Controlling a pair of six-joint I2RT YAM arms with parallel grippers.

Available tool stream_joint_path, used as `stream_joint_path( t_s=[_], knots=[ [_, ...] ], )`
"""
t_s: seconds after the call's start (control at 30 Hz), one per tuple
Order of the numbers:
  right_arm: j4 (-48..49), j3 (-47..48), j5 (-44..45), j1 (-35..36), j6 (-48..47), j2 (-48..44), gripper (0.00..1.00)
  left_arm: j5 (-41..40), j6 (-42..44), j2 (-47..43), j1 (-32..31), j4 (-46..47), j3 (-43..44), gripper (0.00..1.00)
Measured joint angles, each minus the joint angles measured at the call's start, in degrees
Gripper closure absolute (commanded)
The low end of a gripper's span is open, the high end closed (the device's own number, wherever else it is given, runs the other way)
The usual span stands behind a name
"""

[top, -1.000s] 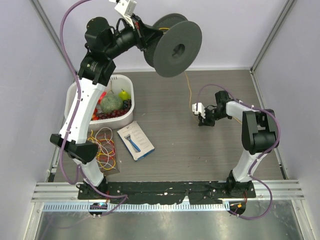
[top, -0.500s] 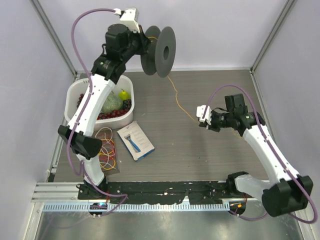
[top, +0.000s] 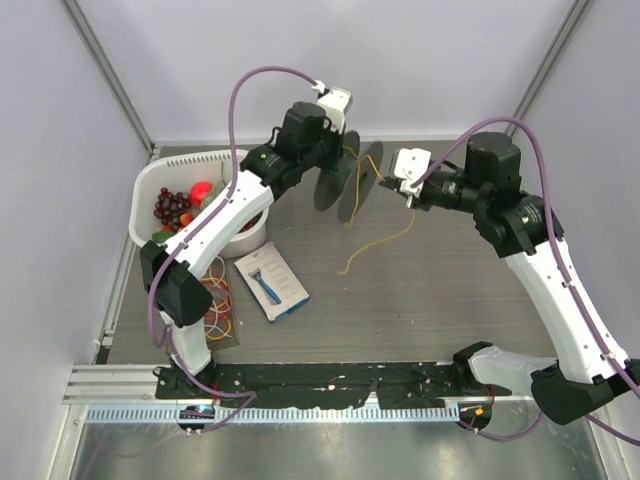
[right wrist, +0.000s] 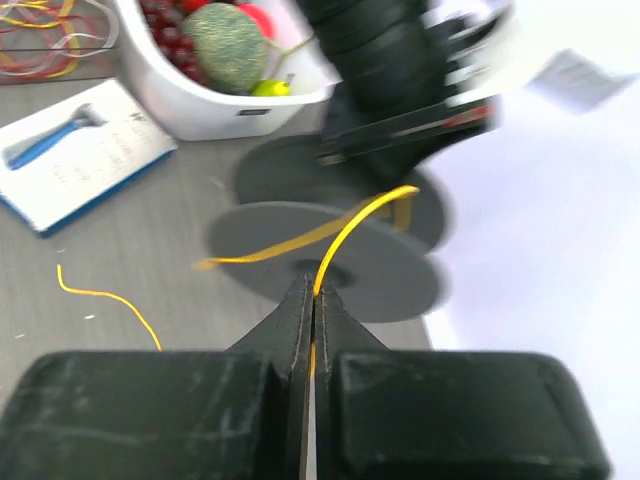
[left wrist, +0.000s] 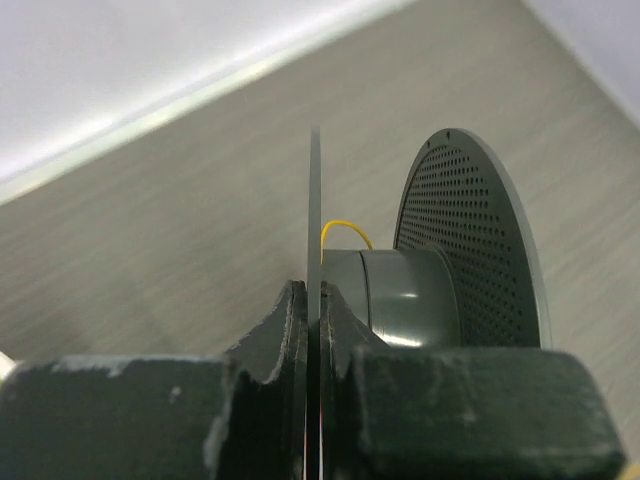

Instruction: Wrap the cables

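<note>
The dark grey perforated spool [top: 345,183] hangs in the air over the back middle of the table, seen nearly edge-on. My left gripper [top: 322,165] is shut on one of its flanges [left wrist: 314,240]; the hub [left wrist: 400,296] and the far perforated flange [left wrist: 470,250] show beside the jaws. The thin yellow wire [top: 385,238] runs from the spool to my right gripper [top: 385,183], which is shut on it [right wrist: 345,240] just right of the spool [right wrist: 330,255]. The wire's loose end curls down to the table [right wrist: 105,296].
A white tub [top: 160,180] of grapes and fruit stands at the back left. A razor on a white card [top: 270,282] lies in front of it. A tangle of coloured cables lies at the left front.
My left arm has swung the spool down and right, turning it more edge-on. My right arm has risen and moved back to the spool, carrying the wire with it.
</note>
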Motion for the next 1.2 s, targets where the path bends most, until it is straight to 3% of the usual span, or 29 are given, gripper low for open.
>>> stream_joint_path(
  t_s=[0.17, 0.27, 0.4, 0.53, 0.7, 0.87, 1.0, 1.2],
  knots=[
    [2.1, 4.1, 4.6, -2.3, 0.0, 2.8, 0.99, 8.2, 5.0, -4.0, 0.2, -2.1, -10.6, 1.00],
    [2.1, 4.9, 4.1, -8.7, -0.2, 4.9, 0.99, 12.9, 8.9, -7.5, 0.3, -5.0, -14.7, 1.00],
    [2.3, 6.3, 3.8, -15.2, -0.7, 8.5, 0.99, 18.7, 11.0, -11.6, 0.7, -7.5, -15.5, 1.00],
    [2.1, 6.3, 3.7, -16.1, -2.1, 9.5, 0.99, 26.8, 8.8, -16.1, 2.6, -6.1, -17.1, 1.00],
    [3.0, 3.5, 2.9, -22.3, -4.0, 9.6, 0.99, 39.4, -4.7, -18.3, 11.8, 1.7, -17.0, 1.00],
    [2.8, -4.2, 2.8, -25.6, -4.7, 11.1, 0.99, 43.7, -22.6, -17.7, 19.3, 14.2, -15.8, 1.00],
    [2.7, -8.9, 0.7, -25.2, -4.0, 11.6, 0.99, 43.1, -33.7, -16.4, 21.6, 21.9, -12.1, 1.00],
    [3.0, -13.9, -2.6, -20.1, -1.4, 6.4, 0.99, 34.7, -42.4, -16.2, 21.0, 22.7, -11.8, 1.00]
  ],
)
